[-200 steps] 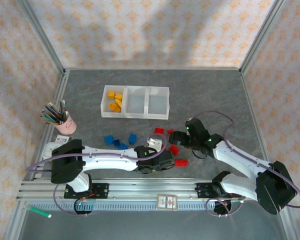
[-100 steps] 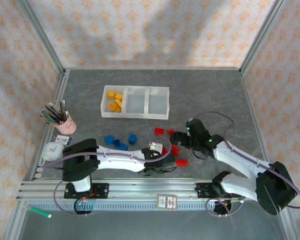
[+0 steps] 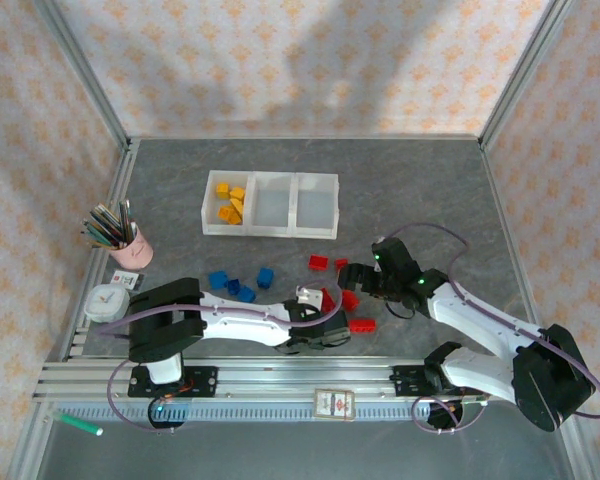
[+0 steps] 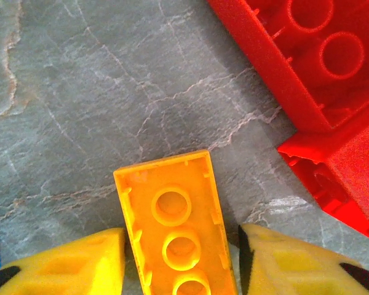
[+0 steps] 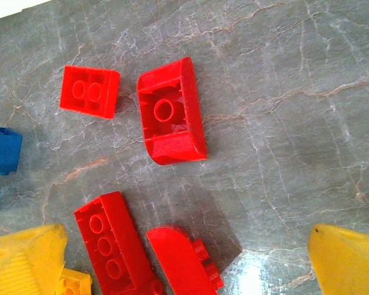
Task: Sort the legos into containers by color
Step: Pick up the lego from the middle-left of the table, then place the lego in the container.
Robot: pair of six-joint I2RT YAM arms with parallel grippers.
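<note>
The top external camera sits high above and behind the arm bases (image 3: 170, 380), tilted down over the whole bench (image 3: 430, 190). The bases lie at 6 o'clock and the containers (image 3: 270, 205) toward 12. The left wrist camera looks straight down from very near, its fingers (image 4: 67, 267) at 6 o'clock flanking an orange brick (image 4: 175, 233). The right wrist camera looks down from slightly farther, its fingers (image 5: 347, 258) at 5 and 7 o'clock. All three views take in red bricks (image 3: 348, 300) at mid-bench.
</note>
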